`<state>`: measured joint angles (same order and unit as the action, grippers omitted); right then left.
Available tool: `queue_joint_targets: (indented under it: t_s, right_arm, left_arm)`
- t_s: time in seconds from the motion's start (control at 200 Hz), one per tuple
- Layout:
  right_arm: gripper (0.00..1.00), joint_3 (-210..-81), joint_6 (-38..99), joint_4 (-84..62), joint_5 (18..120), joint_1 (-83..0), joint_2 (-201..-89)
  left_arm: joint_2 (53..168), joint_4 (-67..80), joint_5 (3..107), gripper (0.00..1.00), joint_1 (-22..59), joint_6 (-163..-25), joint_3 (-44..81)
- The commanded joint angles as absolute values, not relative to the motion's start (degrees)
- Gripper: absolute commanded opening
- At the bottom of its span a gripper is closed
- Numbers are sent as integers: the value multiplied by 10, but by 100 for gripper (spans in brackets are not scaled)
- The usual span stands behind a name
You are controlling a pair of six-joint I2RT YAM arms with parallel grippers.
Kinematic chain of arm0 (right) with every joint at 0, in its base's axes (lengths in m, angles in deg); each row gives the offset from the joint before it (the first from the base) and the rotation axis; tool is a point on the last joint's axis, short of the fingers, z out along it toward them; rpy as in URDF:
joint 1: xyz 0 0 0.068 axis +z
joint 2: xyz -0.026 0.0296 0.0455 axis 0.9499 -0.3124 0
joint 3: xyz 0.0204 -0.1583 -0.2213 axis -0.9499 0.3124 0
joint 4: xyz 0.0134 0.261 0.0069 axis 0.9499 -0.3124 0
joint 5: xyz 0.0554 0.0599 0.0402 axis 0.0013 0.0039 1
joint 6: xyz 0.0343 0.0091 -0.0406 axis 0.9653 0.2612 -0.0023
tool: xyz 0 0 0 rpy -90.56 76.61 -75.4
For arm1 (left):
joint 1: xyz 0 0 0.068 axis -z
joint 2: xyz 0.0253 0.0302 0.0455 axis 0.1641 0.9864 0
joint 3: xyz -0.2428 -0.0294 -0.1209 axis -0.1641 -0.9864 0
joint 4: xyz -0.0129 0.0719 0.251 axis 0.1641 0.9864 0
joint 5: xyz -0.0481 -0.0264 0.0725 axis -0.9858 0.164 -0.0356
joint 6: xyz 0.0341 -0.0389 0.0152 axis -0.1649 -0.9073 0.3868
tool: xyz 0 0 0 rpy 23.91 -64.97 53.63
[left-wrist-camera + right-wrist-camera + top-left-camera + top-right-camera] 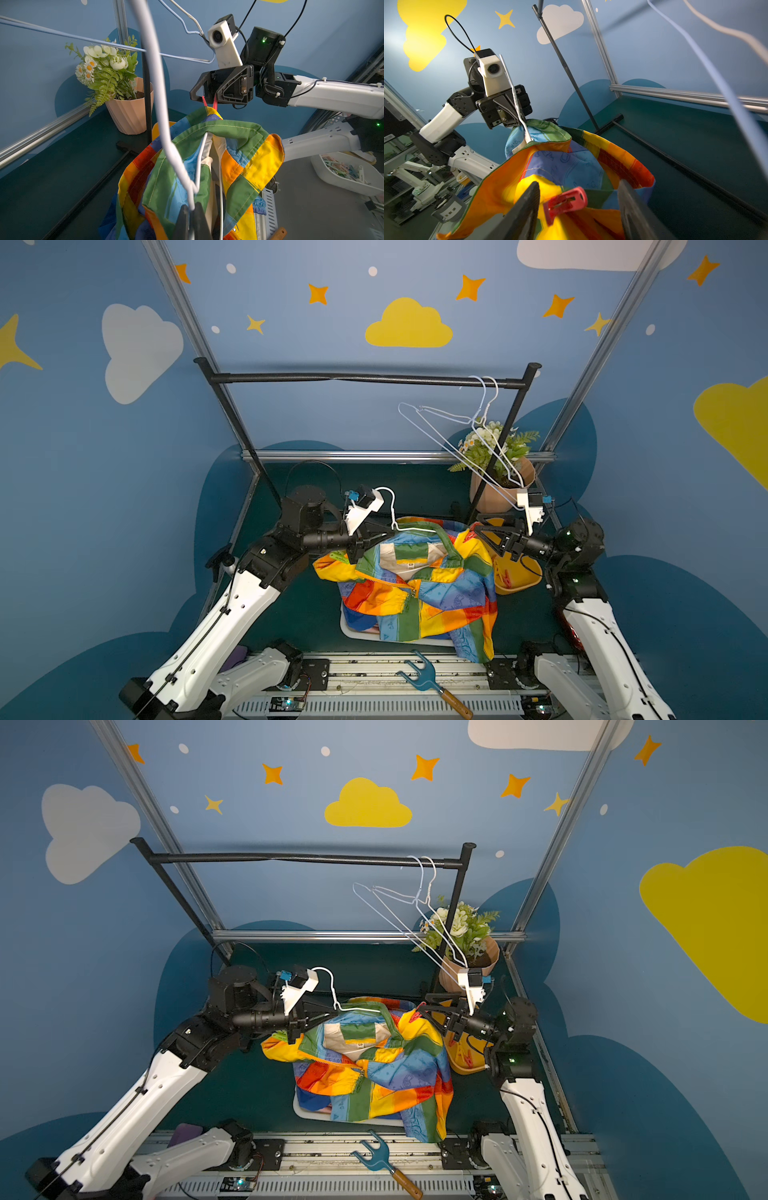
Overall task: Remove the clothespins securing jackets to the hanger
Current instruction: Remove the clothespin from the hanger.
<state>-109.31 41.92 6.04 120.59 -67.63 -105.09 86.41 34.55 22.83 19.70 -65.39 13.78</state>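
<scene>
Rainbow-striped jacket (415, 585) is hanging over a white basket (353, 632) on the worktop (291, 614) as the left claw (190, 207) is clamping the neck of its white wire hanger (158, 83). The right claw (579, 182) is closing its jaws on either side of a red clothespin (564, 202) pinching the jacket's shoulder. The pin is lying askew and nearer one finger, so a closing squeeze is likely risking a one-sided catch that twists it or traps fabric. Pulling before the spring opens could drag the jacket along the wire and make the thin hanger slip in the left claw.
</scene>
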Motion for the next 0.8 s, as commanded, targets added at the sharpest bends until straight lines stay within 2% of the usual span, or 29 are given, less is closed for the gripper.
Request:
queue_joint_targets:
  t_s: [0.0,0.18,0.355,0.636,0.796]
  right_arm:
    - [58,-1090,434,97,1200,-661,-1059]
    - [56,-1090,439,105,1190,-650,-1061]
    - [46,-1091,448,113,1184,-643,-1062]
    - [43,-1097,453,107,1181,-642,-1060]
    - [31,-1112,455,80,1175,-639,-1061]
  left_arm:
    - [853,315,213,4,195,-663,141]
    - [846,309,213,4,195,-664,137]
    - [845,307,213,4,195,-666,135]
    - [845,312,217,4,195,-663,133]
    - [849,311,222,4,195,-664,131]
